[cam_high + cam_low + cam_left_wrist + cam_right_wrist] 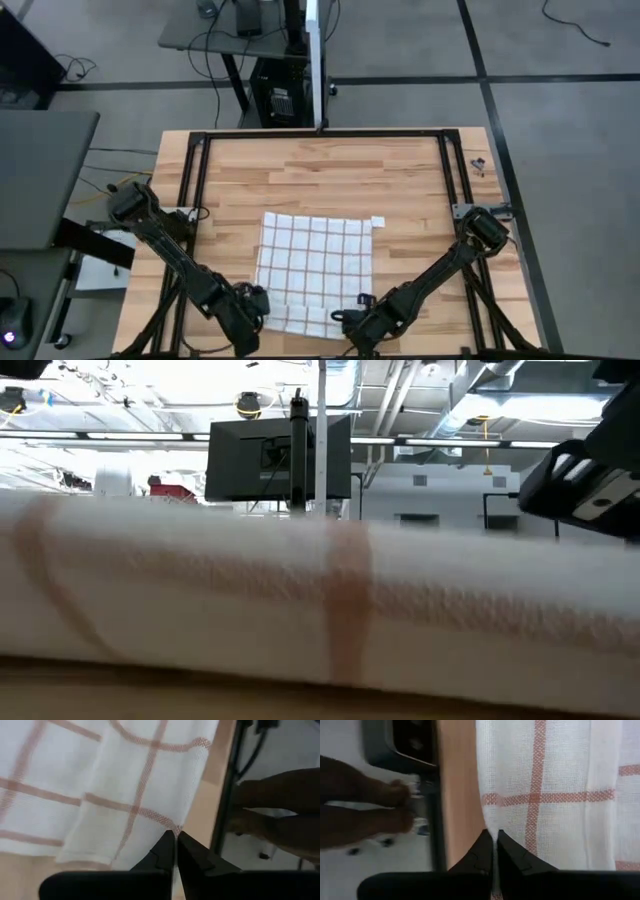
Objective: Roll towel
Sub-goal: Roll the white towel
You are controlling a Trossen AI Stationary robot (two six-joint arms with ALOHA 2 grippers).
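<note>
Lying mostly flat on the pale wooden desk [400, 180], the towel [315, 262] is a thin white woven cloth crossed by a grid of fine red-brown lines, with a small white tag [378, 221] sticking out at its far right corner. Its near edge is lifted and turned over on itself into a soft fold close to the desk's front edge; in the low view that fold fills the picture as a long, rounded white band with two red-brown stripes running down it and another along it.

The left hand [258, 303] is at the towel's near left corner. Its two dark, wedge-shaped fingers [165, 852] are pressed together, and the hemmed edge of the cloth meets their tips, so the corner looks pinched between them. The open weave of the fabric shows clearly there.

The right hand [350, 318] is at the near right corner of the towel. Its fingers [506, 851] are likewise closed tip to tip, right on the towel's side edge, nipping the cloth where it meets the bare wood.

The desk top is made of light planks with visible grain, framed by a black metal rail [320, 133]. Both dark jointed arms reach in from the desk's left and right sides toward its front.
</note>
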